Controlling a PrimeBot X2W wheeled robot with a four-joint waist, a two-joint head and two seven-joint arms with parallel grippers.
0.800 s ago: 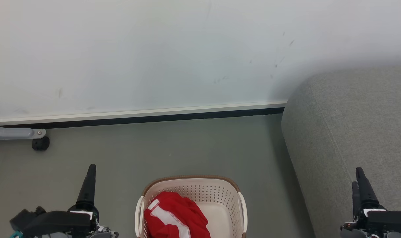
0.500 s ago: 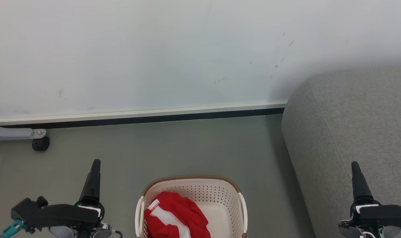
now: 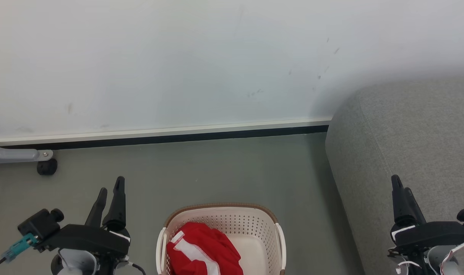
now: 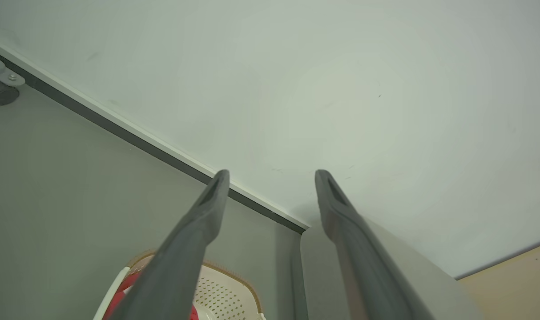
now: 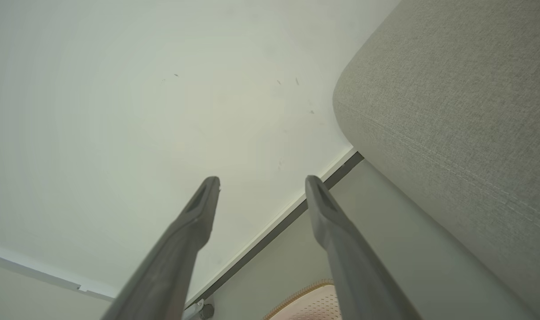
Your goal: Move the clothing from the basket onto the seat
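— How do our claws stand?

— Our left claw (image 3: 111, 184), at the lower left of the head view, is spread wide with nothing between its tips. Our right claw (image 3: 401, 183), at the lower right, is likewise released and empty.

— What is hidden from us?

— The bottom edge cuts off the near part of the basket (image 3: 251, 223) and of the clothing (image 3: 205, 248), so we cannot tell how far the garment runs. In the left wrist view one finger (image 4: 181, 249) covers most of the red.

— Where does the clothing lie?

— In the basket's left half, at bottom centre, between our claws and touching neither, though nearer the left one. Our right claw shows against the seat (image 3: 408, 130), which takes up the right side.

— And open room?

— Bare floor (image 3: 216, 168) runs from the basket's rim up to the baseboard (image 3: 159, 134). A caster (image 3: 46, 167) sits at the left edge, well apart from the basket.
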